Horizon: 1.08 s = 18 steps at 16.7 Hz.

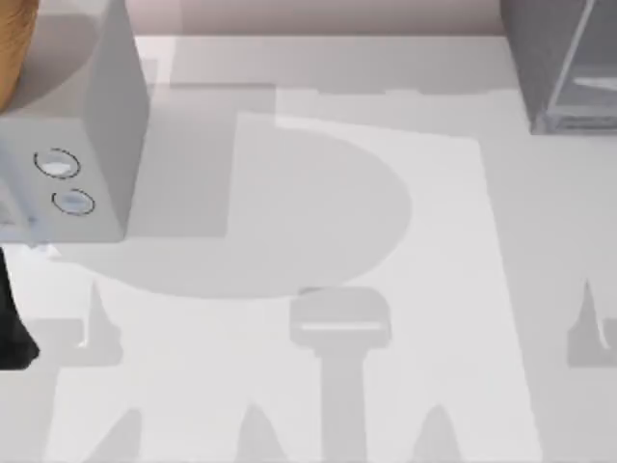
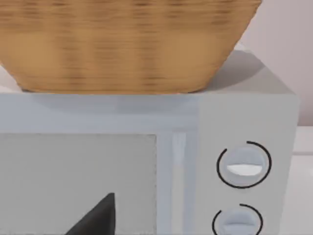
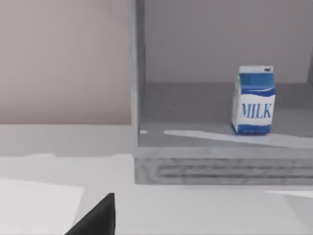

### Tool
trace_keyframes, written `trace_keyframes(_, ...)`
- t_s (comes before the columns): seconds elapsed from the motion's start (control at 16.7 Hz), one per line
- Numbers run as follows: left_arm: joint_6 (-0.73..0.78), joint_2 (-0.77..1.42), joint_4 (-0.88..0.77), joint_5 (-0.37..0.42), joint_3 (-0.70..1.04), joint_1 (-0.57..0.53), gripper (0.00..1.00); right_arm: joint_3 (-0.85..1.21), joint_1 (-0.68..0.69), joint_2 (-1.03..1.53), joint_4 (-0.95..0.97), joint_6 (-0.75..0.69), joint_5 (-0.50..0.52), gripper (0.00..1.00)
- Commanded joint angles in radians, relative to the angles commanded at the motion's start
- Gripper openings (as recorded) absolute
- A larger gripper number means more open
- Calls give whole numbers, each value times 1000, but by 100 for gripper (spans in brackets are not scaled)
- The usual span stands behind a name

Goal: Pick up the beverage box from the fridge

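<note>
- Top view: the fridge (image 1: 569, 68) stands at the table's (image 1: 318, 212) far right corner, while a lighter grey box with two round dials (image 1: 67, 145) sits at the far left with a wicker basket (image 1: 12, 48) on top. The left arm (image 1: 14, 318) shows as a dark shape at the left edge.
- Left wrist view: a dark fingertip of the left gripper (image 2: 95, 220) faces the dial box; whether it is released or clenched I cannot tell.
- Right wrist view: the beverage box (image 3: 253, 100) stands upright on the fridge floor, long axis vertical, ahead of the right gripper (image 3: 95, 220) and well apart. Its grasp I cannot tell. The right arm looks nearer, so the reach should be its job.
</note>
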Motion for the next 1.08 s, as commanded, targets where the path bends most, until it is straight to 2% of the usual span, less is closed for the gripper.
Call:
trace_keyframes(0.24, 0, 0, 0, 0, 0, 0, 100, 4, -10, 30, 31, 0, -12, 100)
trace_keyframes(0.42, 0, 0, 0, 0, 0, 0, 100, 21, -52, 155, 156, -1, -56, 100)
trace_keyframes(0.6, 0, 0, 0, 0, 0, 0, 100, 46, -118, 374, 364, -1, -121, 100)
trace_keyframes(1.08, 0, 0, 0, 0, 0, 0, 100, 111, -336, 1146, 1021, 9, -329, 100)
